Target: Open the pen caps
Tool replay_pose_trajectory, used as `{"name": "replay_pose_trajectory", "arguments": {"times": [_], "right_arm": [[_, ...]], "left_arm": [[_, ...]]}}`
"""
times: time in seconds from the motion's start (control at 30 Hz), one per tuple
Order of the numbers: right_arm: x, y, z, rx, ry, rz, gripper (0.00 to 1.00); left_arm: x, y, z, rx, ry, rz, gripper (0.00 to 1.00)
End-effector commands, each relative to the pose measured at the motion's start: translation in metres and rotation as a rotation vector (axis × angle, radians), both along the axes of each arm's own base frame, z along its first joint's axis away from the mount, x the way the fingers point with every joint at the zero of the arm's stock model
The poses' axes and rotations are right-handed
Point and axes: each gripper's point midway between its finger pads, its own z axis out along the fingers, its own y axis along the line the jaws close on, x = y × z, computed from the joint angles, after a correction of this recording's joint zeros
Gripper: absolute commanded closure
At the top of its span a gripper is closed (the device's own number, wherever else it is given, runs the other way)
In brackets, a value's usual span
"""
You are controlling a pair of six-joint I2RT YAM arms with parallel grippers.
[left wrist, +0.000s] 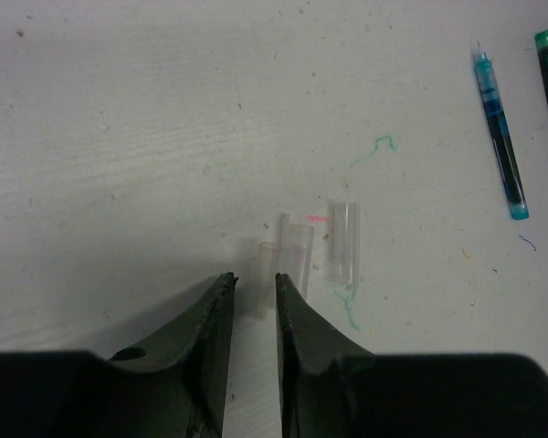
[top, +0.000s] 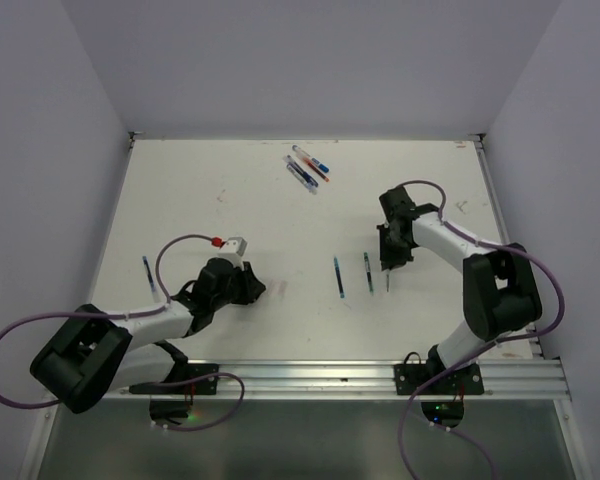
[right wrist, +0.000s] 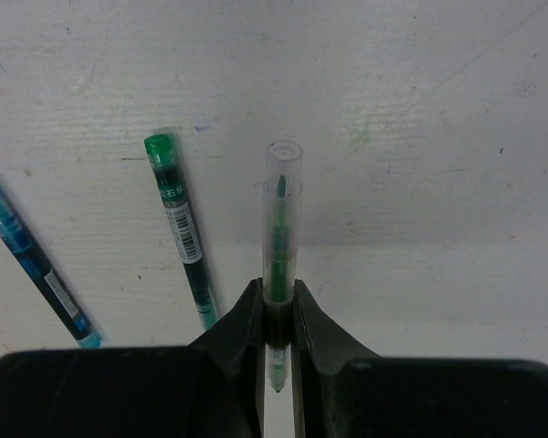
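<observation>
Scuffed white table (top: 230,190), pen uncapping underway.
Got the right gripper (right wrist: 277,290) pinched tight on a pen (right wrist: 280,251) right of centre, clear cap (right wrist: 284,169) on and aimed away, probably presented for tugging off. Got the left gripper (left wrist: 254,281) open a crack, holding nothing, low by about 3 loose caps (left wrist: 344,242) near left, likely the drop pile. Can't split those from the white.

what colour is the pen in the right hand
Clear with a green core. The pen in the right hand shows best in the right wrist view.
</observation>
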Motion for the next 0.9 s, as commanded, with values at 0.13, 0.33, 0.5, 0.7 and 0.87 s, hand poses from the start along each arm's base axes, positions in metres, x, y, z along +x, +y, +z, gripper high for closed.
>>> {"name": "replay_pose_trajectory", "arguments": {"times": [0.13, 0.33, 0.5, 0.7, 0.87], "right_arm": [[0.005, 0.004, -0.014, 0.007, 0.004, 0.024, 1.00], [0.004, 0.008, -0.019, 0.018, 0.008, 0.035, 0.93], [0.005, 0.015, -0.019, 0.022, -0.002, 0.053, 0.80], [0.006, 0.016, -0.019, 0.012, -0.007, 0.059, 0.68], [0.009, 0.016, -0.005, 0.014, -0.053, 0.048, 0.65]], "left_arm": [[-0.002, 0.001, -0.004, -0.057, 0.019, 0.047, 0.69], [-0.001, 0.003, 0.002, -0.061, 0.007, 0.059, 0.58], [0.008, 0.014, 0.015, -0.015, -0.023, 0.116, 0.48], [0.020, 0.028, 0.050, 0.034, -0.090, 0.177, 0.20], [0.025, 0.042, 0.076, 0.083, -0.118, 0.213, 0.18]]}}
